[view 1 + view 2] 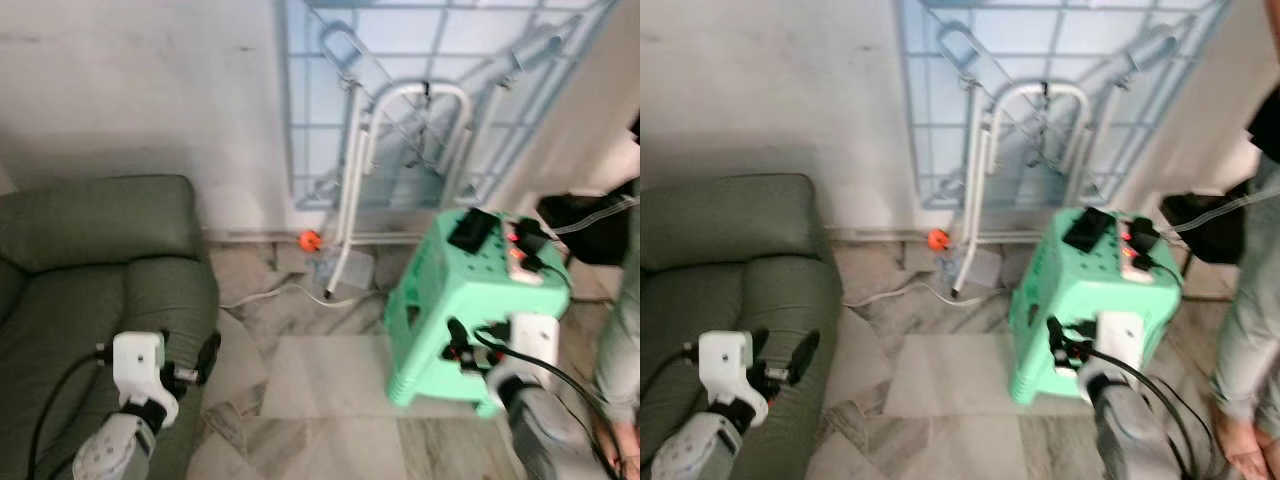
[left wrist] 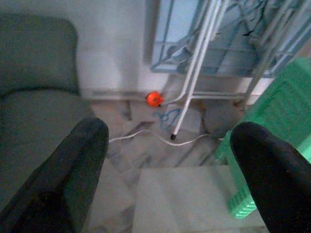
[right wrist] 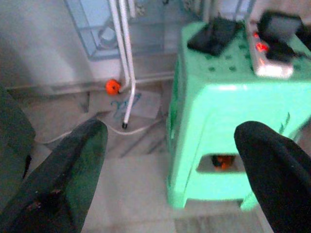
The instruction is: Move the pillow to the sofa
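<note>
The green sofa fills the lower left, with its seat and armrest toward me. My left gripper hovers above the sofa's armrest edge. In the left wrist view its black fingers are spread wide, open and empty, over the marble floor. My right gripper is low on the right, just in front of a mint-green plastic stool. It is open too, with nothing between its fingers.
The stool carries a power strip and a black device. A folded drying rack leans on the back wall, with an orange ball and a white cable on the floor. A person stands at the right edge.
</note>
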Tool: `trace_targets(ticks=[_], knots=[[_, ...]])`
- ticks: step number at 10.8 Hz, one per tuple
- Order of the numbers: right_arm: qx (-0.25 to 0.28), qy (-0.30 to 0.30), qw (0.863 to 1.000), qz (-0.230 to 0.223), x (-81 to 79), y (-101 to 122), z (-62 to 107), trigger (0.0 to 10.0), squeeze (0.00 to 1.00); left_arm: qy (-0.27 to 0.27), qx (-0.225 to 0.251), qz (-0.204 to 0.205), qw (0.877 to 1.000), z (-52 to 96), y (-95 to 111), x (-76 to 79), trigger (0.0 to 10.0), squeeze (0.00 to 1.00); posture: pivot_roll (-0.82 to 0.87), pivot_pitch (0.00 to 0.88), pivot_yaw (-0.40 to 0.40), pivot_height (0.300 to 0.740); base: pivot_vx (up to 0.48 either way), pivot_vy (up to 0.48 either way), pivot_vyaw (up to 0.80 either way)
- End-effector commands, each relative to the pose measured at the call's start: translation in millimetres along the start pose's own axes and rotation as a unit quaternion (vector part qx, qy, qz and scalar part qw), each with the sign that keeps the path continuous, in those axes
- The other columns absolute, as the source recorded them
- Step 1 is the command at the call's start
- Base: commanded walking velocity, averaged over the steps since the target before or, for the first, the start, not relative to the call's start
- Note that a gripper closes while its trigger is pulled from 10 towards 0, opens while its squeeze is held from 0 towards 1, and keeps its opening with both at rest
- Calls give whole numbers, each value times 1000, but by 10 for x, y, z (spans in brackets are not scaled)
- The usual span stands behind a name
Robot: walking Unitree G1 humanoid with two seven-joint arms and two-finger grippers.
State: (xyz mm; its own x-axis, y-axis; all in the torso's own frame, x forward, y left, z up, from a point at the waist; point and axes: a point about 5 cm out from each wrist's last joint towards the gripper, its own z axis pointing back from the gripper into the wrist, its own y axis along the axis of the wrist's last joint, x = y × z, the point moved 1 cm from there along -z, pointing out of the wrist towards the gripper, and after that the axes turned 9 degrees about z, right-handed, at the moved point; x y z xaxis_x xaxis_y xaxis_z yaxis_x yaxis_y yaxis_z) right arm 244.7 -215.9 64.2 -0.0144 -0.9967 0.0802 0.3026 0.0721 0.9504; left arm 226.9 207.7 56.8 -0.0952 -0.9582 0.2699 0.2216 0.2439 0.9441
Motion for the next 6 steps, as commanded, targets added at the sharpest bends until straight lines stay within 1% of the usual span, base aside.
trace_targets(ticks=[1,2,4,5,6], knots=[[11,5,1000,6,-15,111,56,10000,0,-5,5,-12,1000,8,83,32,10000,0,-154,0,2,740,0,0,0],[10,10,1000,10,-26,144,94,10000,0,-8,5,-14,1000,12,106,56,10000,0,-155,0,-2,740,0,0,0],[17,14,999,25,-45,220,101,10000,0,-13,11,-24,1000,-26,135,108,10000,0,-162,0,-3,740,0,0,0],[20,18,999,37,-54,257,101,10000,0,-14,10,-26,1000,-39,147,126,10000,0,-162,0,-3,740,0,0,587],[19,22,999,42,-71,278,98,10000,0,-15,10,-26,1000,-70,162,144,10000,0,-167,0,-2,740,0,0,800]])
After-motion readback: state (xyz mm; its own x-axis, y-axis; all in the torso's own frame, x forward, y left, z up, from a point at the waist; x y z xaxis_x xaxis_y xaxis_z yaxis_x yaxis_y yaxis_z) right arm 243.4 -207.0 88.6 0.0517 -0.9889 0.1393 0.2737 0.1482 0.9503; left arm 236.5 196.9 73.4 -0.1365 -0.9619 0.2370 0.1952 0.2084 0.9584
